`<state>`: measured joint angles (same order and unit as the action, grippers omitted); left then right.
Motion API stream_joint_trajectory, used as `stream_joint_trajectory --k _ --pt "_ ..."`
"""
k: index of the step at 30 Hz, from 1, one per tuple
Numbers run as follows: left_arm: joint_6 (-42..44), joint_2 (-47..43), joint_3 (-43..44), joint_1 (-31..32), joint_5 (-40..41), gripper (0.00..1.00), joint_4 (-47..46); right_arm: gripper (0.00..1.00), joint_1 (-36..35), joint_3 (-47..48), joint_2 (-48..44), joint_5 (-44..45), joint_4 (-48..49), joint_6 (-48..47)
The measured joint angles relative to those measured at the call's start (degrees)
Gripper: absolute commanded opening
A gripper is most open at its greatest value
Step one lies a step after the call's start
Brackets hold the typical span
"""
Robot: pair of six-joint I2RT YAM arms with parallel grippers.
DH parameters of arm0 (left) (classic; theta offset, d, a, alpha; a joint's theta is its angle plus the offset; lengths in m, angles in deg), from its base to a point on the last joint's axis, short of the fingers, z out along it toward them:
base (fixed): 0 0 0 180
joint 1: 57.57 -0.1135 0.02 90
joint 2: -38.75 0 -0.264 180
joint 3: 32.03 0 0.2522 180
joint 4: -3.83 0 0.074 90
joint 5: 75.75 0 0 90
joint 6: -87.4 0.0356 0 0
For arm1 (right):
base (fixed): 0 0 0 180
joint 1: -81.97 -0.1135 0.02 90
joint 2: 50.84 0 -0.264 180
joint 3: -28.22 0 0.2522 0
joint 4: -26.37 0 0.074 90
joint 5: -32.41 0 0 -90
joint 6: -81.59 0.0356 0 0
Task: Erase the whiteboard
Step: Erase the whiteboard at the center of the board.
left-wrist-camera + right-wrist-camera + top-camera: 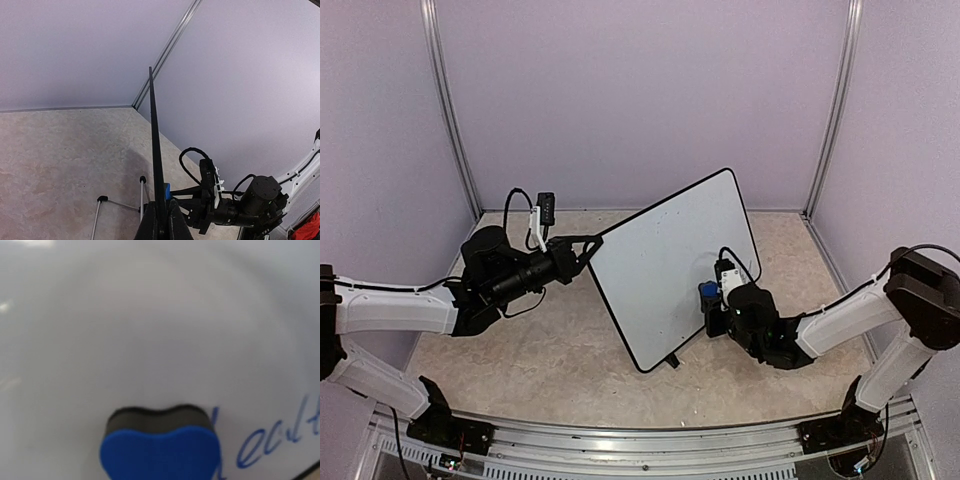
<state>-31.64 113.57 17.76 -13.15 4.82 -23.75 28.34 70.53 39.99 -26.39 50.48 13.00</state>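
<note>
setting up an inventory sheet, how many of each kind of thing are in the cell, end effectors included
whiteboard: 1
eraser: 1
end effectors: 2 (left end effector, right end effector)
total: 4

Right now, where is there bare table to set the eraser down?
Bare tabletop between the whiteboard's lower corner and the arm bases, and in the far right corner. Crowded around the eraser at the right gripper.
</note>
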Motion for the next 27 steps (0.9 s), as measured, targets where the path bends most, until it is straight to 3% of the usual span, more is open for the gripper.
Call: stream_joint_trajectory --k 15,27 --pt "-0.6 0.0 0.0 0.0 0.6 0.0 0.3 0.22 7.6 1.2 1.3 1.9 -2.4 -0.3" --pt "-0.8 0.0 0.0 0.0 0.7 0.0 0.3 0.23 -0.7 0.2 2.4 3.3 3.6 -4.3"
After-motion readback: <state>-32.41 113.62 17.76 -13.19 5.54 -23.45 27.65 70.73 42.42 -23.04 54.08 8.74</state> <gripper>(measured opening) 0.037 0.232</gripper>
